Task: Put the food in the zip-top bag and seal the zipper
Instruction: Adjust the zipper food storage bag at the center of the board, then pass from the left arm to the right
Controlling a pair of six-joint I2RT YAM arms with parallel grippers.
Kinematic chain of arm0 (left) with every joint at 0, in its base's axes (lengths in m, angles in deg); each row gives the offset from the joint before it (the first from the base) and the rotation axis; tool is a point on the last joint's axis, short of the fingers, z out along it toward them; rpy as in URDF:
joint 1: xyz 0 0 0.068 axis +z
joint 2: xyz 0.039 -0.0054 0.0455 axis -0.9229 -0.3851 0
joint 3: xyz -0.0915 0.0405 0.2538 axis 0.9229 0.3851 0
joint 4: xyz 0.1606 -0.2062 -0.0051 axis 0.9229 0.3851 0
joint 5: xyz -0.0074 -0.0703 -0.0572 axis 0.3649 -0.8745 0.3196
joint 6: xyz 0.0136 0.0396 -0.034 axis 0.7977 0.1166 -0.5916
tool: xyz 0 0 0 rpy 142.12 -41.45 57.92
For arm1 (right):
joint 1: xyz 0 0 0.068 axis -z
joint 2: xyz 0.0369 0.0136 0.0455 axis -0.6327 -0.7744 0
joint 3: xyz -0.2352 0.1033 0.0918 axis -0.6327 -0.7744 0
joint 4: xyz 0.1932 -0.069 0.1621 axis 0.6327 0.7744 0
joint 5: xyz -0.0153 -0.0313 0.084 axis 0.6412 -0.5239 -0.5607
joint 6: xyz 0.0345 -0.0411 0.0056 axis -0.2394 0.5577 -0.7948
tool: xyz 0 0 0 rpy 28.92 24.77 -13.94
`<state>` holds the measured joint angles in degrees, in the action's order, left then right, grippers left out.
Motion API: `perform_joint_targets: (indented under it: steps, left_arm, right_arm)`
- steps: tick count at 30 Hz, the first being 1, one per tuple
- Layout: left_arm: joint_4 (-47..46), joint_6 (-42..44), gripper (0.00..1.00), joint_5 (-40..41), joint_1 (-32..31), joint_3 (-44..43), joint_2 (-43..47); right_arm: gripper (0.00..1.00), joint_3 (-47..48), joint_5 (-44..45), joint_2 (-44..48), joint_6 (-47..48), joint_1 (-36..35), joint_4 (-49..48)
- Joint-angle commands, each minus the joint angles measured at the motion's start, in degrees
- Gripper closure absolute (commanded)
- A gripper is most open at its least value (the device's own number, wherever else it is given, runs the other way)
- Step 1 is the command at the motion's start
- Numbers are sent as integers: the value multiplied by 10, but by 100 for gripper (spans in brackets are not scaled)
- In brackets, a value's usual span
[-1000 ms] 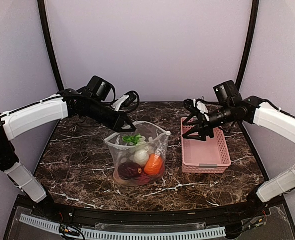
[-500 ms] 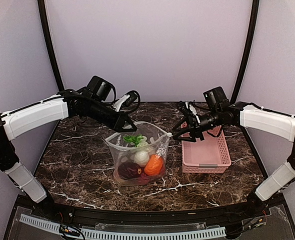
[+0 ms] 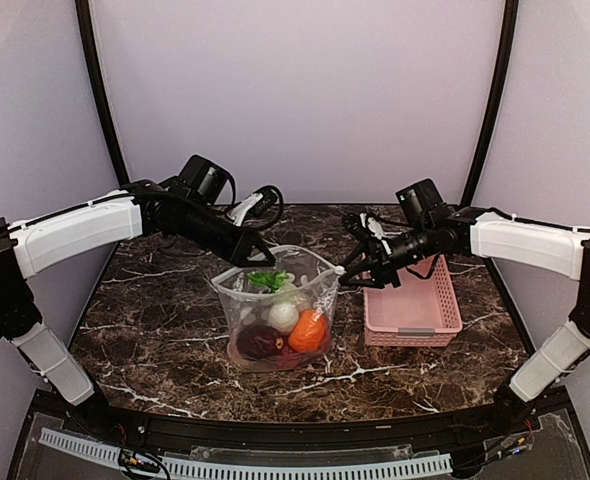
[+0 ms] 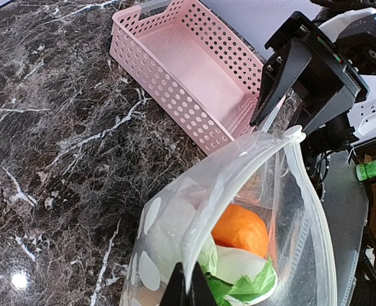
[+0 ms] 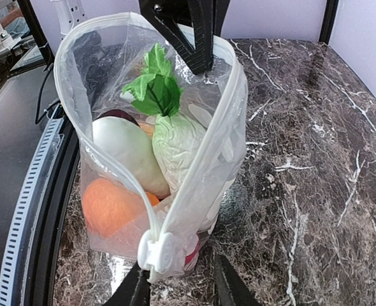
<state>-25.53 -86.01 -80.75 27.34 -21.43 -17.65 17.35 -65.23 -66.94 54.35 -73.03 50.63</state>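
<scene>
The left gripper (image 3: 261, 259) has its black fingers pressed together on the far rim of the zip-top bag (image 3: 275, 310), pinching the thin plastic and holding that side up. The right gripper (image 5: 181, 280) has its jaws partly spread, one finger on each side of the white tab (image 5: 157, 252) at the bag's right-hand corner; a gap shows beside the tab, so it is not clamped. Between the two grippers the bag stands upright on its base with its mouth pointing up. The mouth gapes in a wide loop whose long axis runs across the table from the left arm's side to the right arm's side. The zipper (image 5: 121, 182) is a narrow, pale, ribbed strip following that rim down to the tab. The bag's film is clear, glossy and crinkled, printed with white round dots. The food sits inside it: a smooth orange (image 5: 111, 204), a white egg-shaped piece (image 5: 127, 153), a ribbed pale cabbage (image 5: 178, 150) with crumpled green leaves, and a dark maroon piece (image 3: 260, 342) near the bottom. The bag rests on a dark, polished marble-patterned table (image 3: 155, 320) with white veins. Just beside it to the right lies a rectangular pink basket (image 3: 412, 333) of perforated plastic.
</scene>
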Motion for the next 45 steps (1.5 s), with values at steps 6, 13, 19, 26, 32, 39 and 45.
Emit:
perform_joint_targets:
  steps: [6, 13, 19, 26, 32, 39, 45]
  left_arm:
    - [7, 13, 99, -3, 0, -13, -2]
    - [14, 18, 99, 5, 0, -17, -1]
    - [19, 26, 96, 10, 0, -16, 8]
    - [-18, 17, 97, -11, 0, 1, 30]
    - [-30, 10, 99, -13, 0, 12, 36]
    - [-30, 9, 99, -13, 0, 15, 35]
    - [-32, 6, 99, -14, 0, 15, 29]
  right_arm:
    - [93, 16, 42, 31, 11, -5, 14]
    - [100, 49, 72, 67, 31, -11, 65]
    - [100, 53, 95, 89, 38, -15, 89]
    - [99, 34, 108, 83, 34, -15, 77]
    - [64, 26, 77, 61, 35, -15, 67]
    - [62, 31, 53, 34, 29, -15, 52]
    - [62, 37, 41, 28, 22, -15, 37]
